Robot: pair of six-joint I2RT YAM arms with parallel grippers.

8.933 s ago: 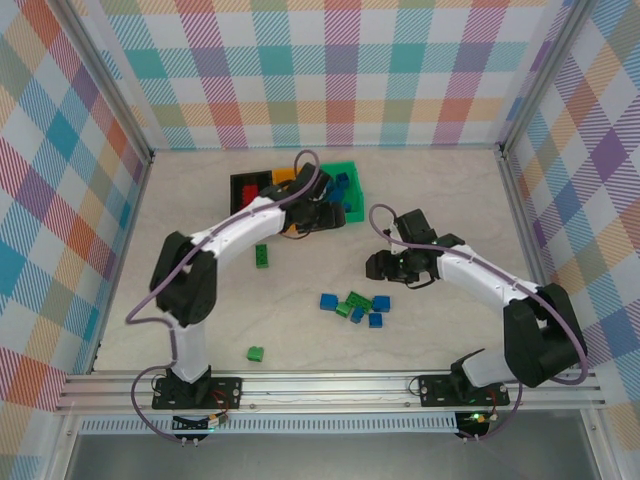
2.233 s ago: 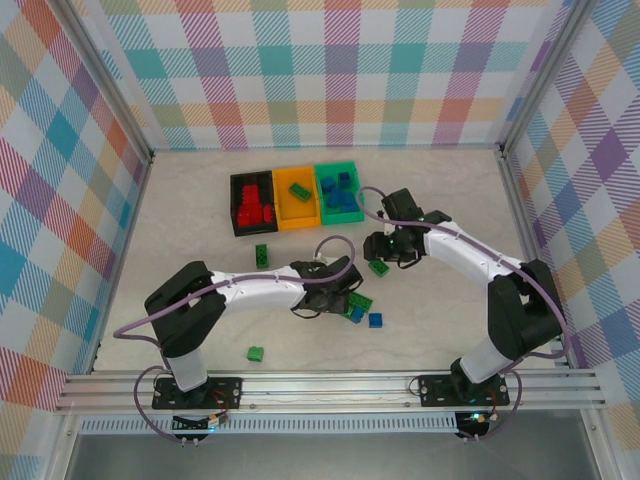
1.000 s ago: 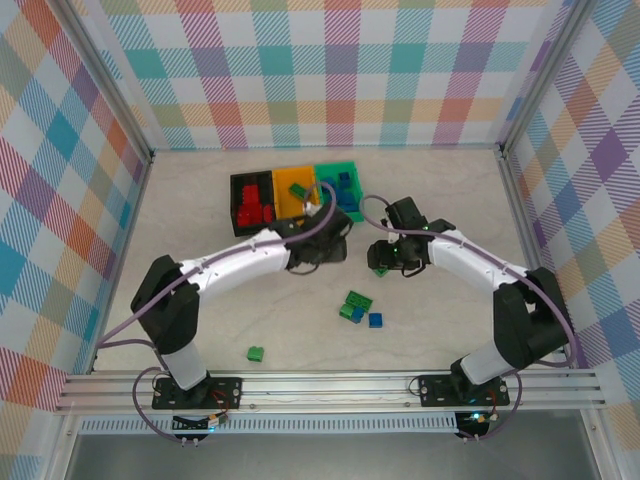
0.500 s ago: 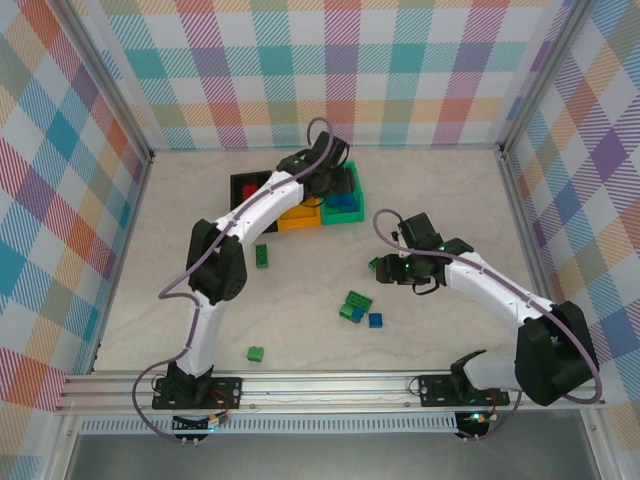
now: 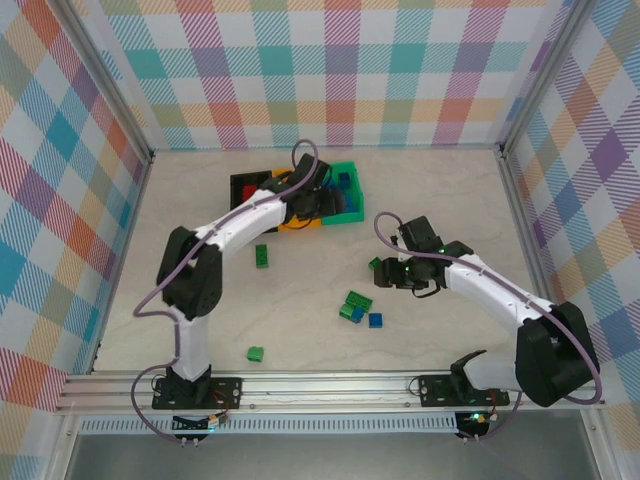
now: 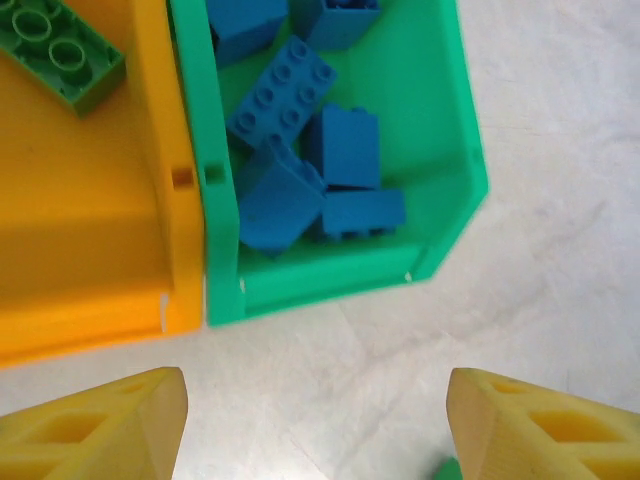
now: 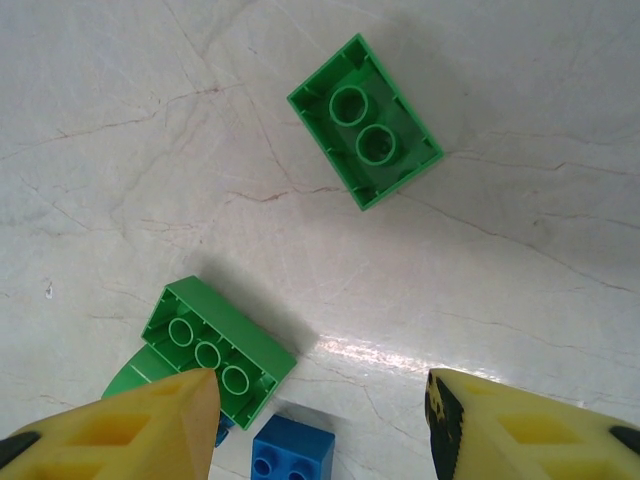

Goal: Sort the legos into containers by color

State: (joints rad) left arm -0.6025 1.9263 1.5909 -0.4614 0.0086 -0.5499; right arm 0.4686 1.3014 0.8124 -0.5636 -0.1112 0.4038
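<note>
Three containers stand in a row at the back: black bin (image 5: 243,189), orange bin (image 6: 90,230) and green bin (image 6: 440,150). Several blue legos (image 6: 290,95) lie in the green bin and a green lego (image 6: 60,50) in the orange one. My left gripper (image 6: 315,425) hovers open and empty over the table just before the green bin's front wall (image 5: 322,210). My right gripper (image 7: 320,430) is open above the table (image 5: 395,275). An upturned green lego (image 7: 366,122) lies ahead of it, with another green lego (image 7: 220,350) and a blue lego (image 7: 293,455) by its left finger.
Loose green legos lie at mid-left (image 5: 261,255) and near the front (image 5: 256,353). A small green and blue cluster (image 5: 358,308) sits mid-table. The left arm (image 5: 240,220) crosses over the black and orange bins. Checked walls close in three sides.
The left gripper swung from mid-table up over the bins, opened, then drew back toward the green bin's front. The right gripper shifted slightly right and stayed open.
</note>
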